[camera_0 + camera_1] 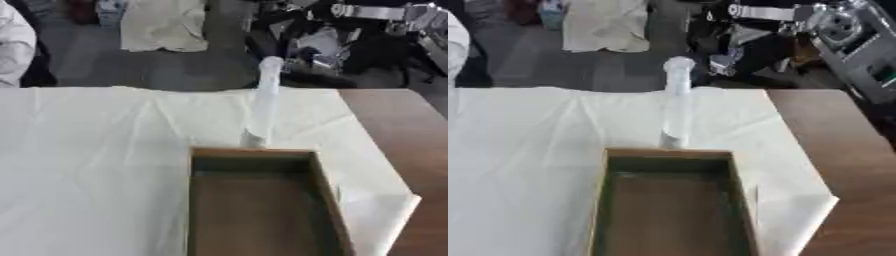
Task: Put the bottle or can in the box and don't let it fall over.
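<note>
Only the robot's right hand showed in the eye views, its fingers spread, so whether the left hand's fingers were spread, pressed together or pinching anything could not be told. The tall, slender, clear plastic bottle (264, 102) with a pale cap stood upright on the white cloth (96, 165), outside the box and just behind the middle of its far wall, with its base close to that wall; whether it touched the wall could not be made out. The shallow, rectangular brown wooden box (259, 152) lay open-topped on the cloth, its long sides running toward the camera and its near end cut off by the lower edge of the view; its dark inside showed only bare floor. The cloth was creased and covered most of the brown wooden table (398, 125), leaving a bare strip along the right side, where a corner of the cloth curled up beside the box. Beyond the table's far edge lay a grey floor with a pale sheet (166, 25).
</note>
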